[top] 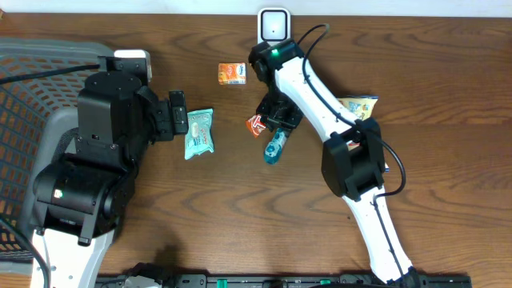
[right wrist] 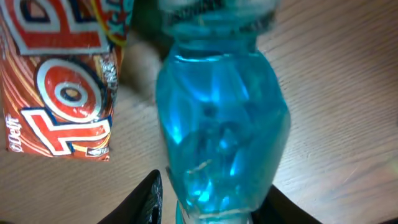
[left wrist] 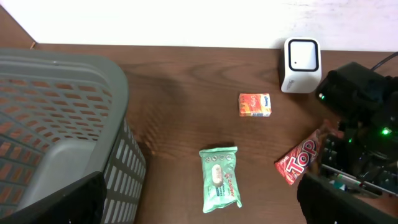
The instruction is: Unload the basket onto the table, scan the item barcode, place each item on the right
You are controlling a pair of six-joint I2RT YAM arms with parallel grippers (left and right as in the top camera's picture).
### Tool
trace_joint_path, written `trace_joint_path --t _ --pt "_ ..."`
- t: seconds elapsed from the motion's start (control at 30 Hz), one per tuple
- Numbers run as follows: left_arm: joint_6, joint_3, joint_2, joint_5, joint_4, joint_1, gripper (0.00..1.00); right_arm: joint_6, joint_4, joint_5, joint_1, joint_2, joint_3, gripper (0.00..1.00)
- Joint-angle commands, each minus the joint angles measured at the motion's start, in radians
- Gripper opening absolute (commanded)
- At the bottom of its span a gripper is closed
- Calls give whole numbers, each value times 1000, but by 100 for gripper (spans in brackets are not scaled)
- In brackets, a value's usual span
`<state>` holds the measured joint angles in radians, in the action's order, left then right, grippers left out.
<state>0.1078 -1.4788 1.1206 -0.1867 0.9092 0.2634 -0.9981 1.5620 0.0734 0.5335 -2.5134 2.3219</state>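
A clear blue bottle (top: 275, 147) lies on the wooden table, just right of a red snack packet (top: 256, 125). My right gripper (top: 277, 130) reaches down over the bottle's far end. In the right wrist view the bottle (right wrist: 221, 124) fills the space between the two black fingers, and the right gripper (right wrist: 214, 208) is closing on its body. The white barcode scanner (top: 274, 24) stands at the table's far edge, behind the right arm. No barcode shows on the bottle. My left gripper (top: 178, 114) is open above the table, its wide gap (left wrist: 199, 202) over a green wipes pack (left wrist: 219, 177).
A grey mesh basket (top: 32, 80) fills the left side under the left arm. A small orange box (top: 232, 74) lies left of the scanner. The green wipes pack (top: 198, 133) is mid-left. A yellow packet (top: 360, 106) sits half under the right arm.
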Motion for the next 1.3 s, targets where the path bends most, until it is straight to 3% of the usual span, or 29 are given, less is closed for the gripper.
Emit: trace_joint_path --t 0.0,0.13,0.33,0.87,0.97,1.03,1.13,1.27 --pt "-2 0 4 -9 0 -5 98 -14 -1 -48 13 -11 16 33" --pt "-2 0 4 -9 6 -5 98 -18 -2 -92 13 -11 3 25" --pt "-2 0 4 -9 6 -5 98 -2 2 -86 14 -11 -6 1" --pt "-2 0 4 -9 11 -5 98 139 78 48 -77 124 121 1" --pt "-2 0 4 -9 11 -5 98 167 95 32 -82 127 120 18" --pt "-2 0 4 -9 11 -5 98 173 91 -14 -70 127 120 45" --pt "-2 0 4 -9 10 -5 98 172 66 -140 -48 124 118 69" --pt "-2 0 5 -9 23 -5 98 172 68 -159 -38 90 115 66"
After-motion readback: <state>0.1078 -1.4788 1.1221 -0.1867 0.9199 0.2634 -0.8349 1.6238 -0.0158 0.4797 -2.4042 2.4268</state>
